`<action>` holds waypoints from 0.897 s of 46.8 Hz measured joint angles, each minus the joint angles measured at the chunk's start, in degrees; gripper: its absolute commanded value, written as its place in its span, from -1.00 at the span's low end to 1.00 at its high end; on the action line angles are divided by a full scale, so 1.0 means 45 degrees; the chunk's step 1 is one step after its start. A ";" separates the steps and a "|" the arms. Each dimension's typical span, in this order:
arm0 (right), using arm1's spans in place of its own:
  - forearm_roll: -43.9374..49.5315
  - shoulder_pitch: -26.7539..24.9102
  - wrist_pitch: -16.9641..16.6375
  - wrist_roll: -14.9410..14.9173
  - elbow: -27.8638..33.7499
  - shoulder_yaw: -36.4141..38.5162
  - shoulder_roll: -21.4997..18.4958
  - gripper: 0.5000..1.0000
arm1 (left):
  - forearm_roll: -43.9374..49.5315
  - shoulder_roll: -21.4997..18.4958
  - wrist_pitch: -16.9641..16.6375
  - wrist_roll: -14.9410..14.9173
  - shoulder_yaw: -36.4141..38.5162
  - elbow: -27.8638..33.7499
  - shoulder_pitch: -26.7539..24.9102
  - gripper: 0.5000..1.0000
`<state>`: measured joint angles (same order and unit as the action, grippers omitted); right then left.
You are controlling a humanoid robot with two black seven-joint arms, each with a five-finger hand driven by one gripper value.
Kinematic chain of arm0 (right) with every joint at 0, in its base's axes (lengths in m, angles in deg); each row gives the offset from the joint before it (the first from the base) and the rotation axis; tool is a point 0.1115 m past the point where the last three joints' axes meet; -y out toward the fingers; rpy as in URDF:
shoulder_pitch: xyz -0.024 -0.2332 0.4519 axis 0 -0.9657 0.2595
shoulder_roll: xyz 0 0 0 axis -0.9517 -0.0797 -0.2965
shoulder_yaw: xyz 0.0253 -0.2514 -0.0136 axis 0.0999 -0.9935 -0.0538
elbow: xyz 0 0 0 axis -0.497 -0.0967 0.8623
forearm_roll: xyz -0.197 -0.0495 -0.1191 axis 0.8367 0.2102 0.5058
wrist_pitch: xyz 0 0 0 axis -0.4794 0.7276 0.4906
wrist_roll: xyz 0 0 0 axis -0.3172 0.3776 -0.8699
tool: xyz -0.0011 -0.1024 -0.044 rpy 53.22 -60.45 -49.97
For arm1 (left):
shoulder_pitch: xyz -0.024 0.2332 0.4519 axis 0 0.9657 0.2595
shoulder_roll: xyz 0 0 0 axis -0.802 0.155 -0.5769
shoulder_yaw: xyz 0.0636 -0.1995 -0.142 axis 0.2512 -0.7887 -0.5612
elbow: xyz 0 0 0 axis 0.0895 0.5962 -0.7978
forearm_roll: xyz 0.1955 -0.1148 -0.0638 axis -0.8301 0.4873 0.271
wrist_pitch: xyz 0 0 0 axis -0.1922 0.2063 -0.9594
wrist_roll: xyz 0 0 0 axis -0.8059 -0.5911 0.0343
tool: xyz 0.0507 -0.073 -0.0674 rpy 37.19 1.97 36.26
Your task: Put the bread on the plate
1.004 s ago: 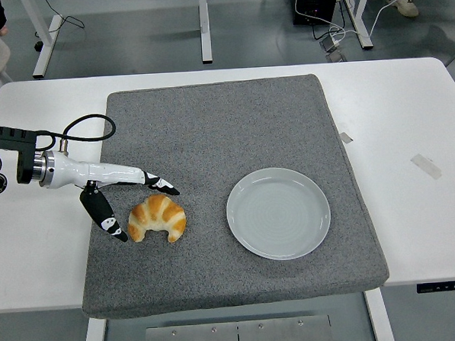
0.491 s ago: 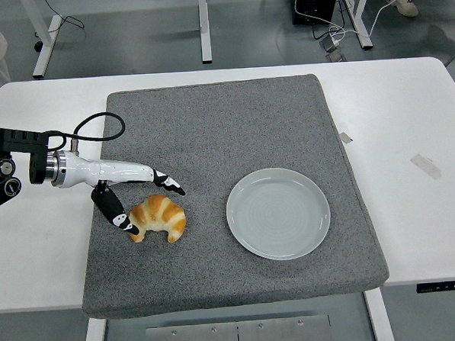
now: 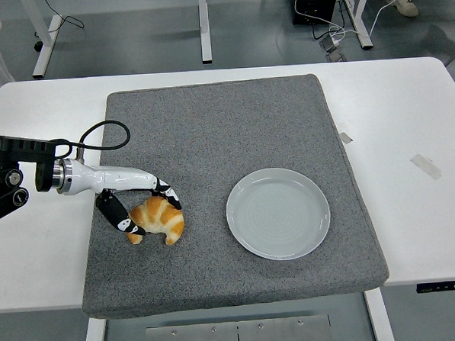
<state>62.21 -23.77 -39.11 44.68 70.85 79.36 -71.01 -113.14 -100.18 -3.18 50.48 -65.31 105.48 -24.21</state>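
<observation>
Since the earlier frame our left hand (image 3: 141, 205) had slid in from nine o'clock and closed the gap: its fingers, which had stood apart from the croissant (image 3: 158, 219), now sat on it, one black-tipped finger (image 3: 170, 195) curling over the top of the loaf toward one o'clock and the other (image 3: 126, 225) pressed against its left end near seven o'clock. We read that as the hand grasping the bread, though the grip looked shallow and the loaf was not lifted; it lay on the grey mat (image 3: 210, 125), at about nine o'clock from the plate (image 3: 278, 213) and a little apart from it. Our right arm did not show at all.

Working outward, the plate sat empty on the mat's right half, with nothing between it and the croissant. Beyond the mat lay the white table (image 3: 408, 115), two scraps of tape on its right side, and floor and desk legs at twelve o'clock.

We judged the main risk to be the pinch itself: a curved, flaky, soft loaf caught only by fingertips on opposite sides could roll out, crush or tear if we lifted fast, and it might drop short of the rim.
</observation>
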 measured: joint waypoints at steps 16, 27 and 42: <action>-0.0001 0.0000 0.0000 -0.0007 -0.0023 0.0001 0.0000 1.00 | -0.0053 0.0210 -0.0354 0.0053 0.0004 -0.0306 -0.0406 -0.72; 0.0000 0.0000 0.0000 -0.0010 -0.0036 -0.0015 0.0000 1.00 | 0.0368 0.0245 -0.0354 0.0093 -0.0163 -0.0298 -0.0615 -0.74; 0.0000 0.0000 0.0000 -0.0002 -0.0038 -0.0019 0.0000 1.00 | 0.2041 0.0333 -0.0322 0.0094 -0.0147 -0.0292 -0.1750 -0.74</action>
<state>62.21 -23.77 -39.11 44.67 70.68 79.28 -71.01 -103.95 -98.68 -4.63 50.91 -65.97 104.17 -32.09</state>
